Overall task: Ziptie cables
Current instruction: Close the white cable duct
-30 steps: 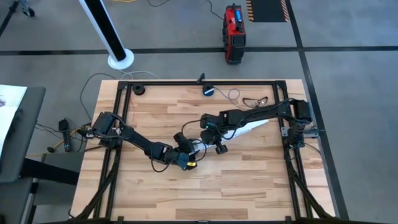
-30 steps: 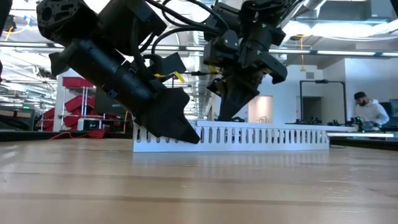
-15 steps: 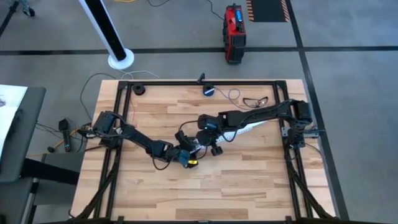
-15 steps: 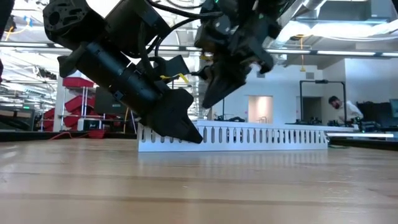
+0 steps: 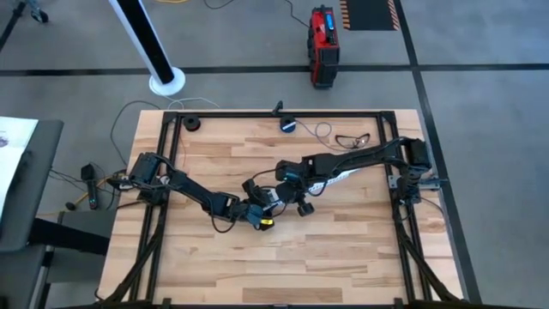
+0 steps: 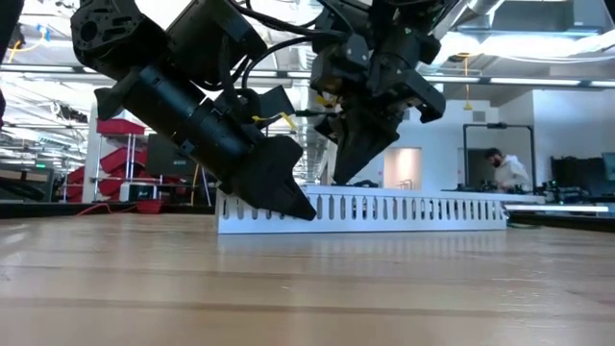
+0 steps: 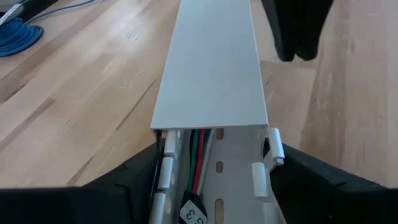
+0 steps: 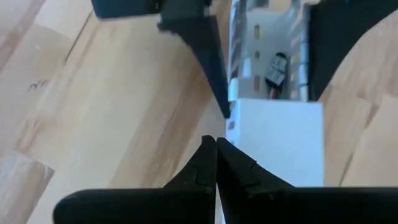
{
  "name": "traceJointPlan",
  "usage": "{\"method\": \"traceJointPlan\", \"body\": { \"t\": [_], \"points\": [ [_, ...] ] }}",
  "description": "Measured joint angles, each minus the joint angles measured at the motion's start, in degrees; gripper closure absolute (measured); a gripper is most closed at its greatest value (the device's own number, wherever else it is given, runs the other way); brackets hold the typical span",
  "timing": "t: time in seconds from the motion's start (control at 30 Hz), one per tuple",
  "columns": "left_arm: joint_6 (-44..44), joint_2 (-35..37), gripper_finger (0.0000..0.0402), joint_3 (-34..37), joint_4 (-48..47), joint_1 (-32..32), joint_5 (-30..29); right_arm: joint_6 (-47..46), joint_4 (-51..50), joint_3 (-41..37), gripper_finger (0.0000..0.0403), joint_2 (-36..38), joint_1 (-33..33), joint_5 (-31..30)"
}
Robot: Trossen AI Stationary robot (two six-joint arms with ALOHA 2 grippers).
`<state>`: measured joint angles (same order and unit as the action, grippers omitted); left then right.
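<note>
Left gripper (image 7: 211, 180) straddles the open end of the white slotted duct (image 7: 211, 68), fingers spread outside its walls, cables (image 7: 198, 152) running lengthwise inside it straight ahead, while the right gripper (image 8: 216, 155), pressed together, hovers over the lid.

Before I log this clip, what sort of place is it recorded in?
Probably a robotics lab or workshop. A butcher-block table in a black frame stands on a grey concrete floor marked with dark lines, a red toolbox lies beyond it, and a person works at benches behind.
</note>
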<state>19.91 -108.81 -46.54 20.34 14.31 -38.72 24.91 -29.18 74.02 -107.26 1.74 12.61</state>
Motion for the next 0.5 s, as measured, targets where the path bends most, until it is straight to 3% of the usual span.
{"method": "traceJointPlan", "body": {
  "t": [0.5],
  "points": [
    [2.4, 0.0, 0.0157, 0.0, 0.2, 0.0, 0.7, -1.1, -0.4, -0.3, 0.0403, 0.0, 2.2, 0.9]
  ]
}}
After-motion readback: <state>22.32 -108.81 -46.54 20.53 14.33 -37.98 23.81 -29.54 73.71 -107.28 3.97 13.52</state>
